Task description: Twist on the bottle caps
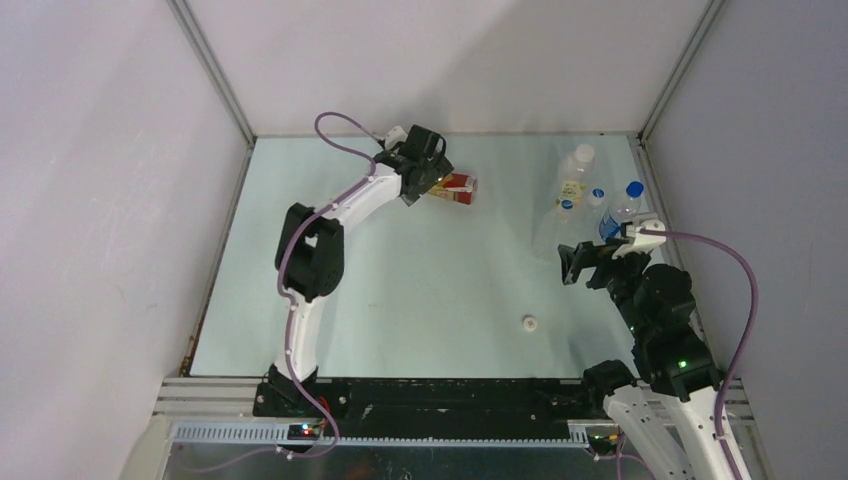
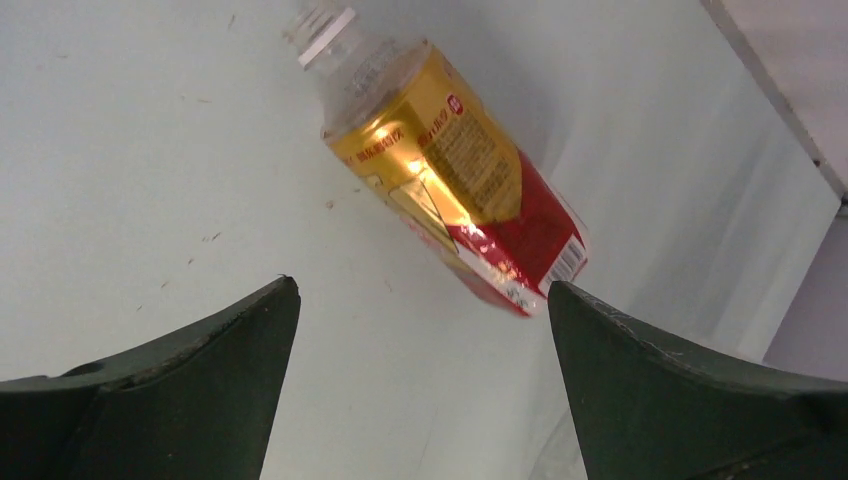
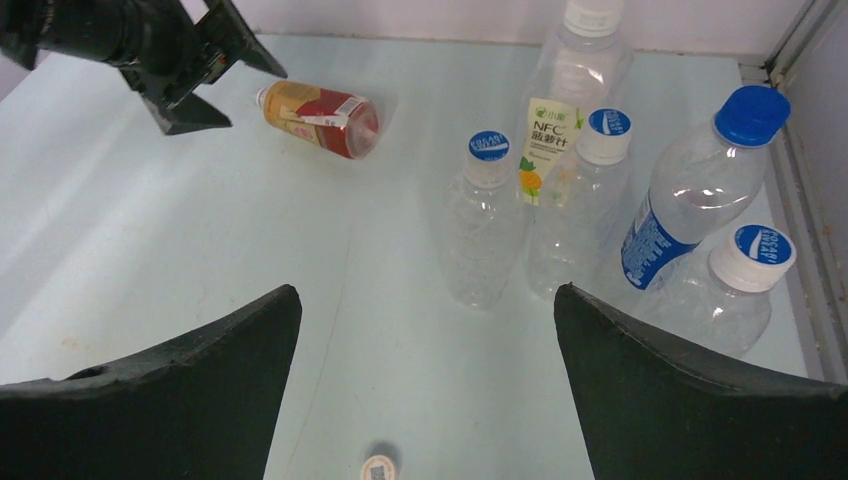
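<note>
Nearest, the white cap (image 1: 530,322) is lying loose on the table (image 1: 400,300), the right gripper (image 1: 572,262) hanging spread and empty. Beyond, five clear bottles (image 3: 487,230) are standing capped; farthest, the left gripper (image 2: 420,292) is hovering wide open over the toppled, uncapped amber bottle (image 2: 450,190).

Pale worktop (image 1: 400,280) with bottles.
Red-labelled bottle (image 1: 455,187) lies uncapped; white cap (image 1: 530,322) sits apart; five capped bottles (image 3: 578,215) stand right.
</note>
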Controlling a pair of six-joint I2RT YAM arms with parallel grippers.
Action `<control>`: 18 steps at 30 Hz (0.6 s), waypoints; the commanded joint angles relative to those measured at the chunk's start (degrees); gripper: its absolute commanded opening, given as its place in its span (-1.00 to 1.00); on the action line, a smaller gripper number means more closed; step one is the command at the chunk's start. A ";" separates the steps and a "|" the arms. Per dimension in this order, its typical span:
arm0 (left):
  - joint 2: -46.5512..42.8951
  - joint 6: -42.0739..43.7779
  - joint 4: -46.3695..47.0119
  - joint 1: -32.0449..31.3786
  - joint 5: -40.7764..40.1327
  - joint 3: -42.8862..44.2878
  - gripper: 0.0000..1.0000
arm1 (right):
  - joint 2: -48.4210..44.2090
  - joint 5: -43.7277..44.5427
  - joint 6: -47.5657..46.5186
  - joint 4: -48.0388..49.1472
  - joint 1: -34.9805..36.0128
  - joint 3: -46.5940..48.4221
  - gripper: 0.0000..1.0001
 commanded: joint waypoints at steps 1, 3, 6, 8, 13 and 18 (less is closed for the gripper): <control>4.19 -4.40 4.77 1.37 0.76 4.38 0.99 | -0.35 -3.01 -1.75 -1.71 -0.19 0.26 0.96; 6.75 -5.10 4.97 1.95 1.51 6.53 0.99 | -0.14 -3.77 -1.91 -2.11 -0.18 0.29 0.96; 10.81 -5.87 3.74 2.53 3.04 10.58 0.99 | 0.21 -3.97 -2.57 -2.60 -0.23 0.30 0.96; 13.96 -6.16 2.70 2.88 3.51 13.72 0.98 | 0.51 -3.98 -3.05 -2.74 -0.24 0.30 0.96; 17.95 -6.90 1.84 3.24 5.17 15.61 0.78 | 1.24 -6.10 -3.44 -2.65 -0.19 0.30 0.95; 14.98 -5.53 0.12 3.45 7.78 8.36 0.60 | 1.99 -6.42 -3.36 -2.06 -0.21 0.30 0.95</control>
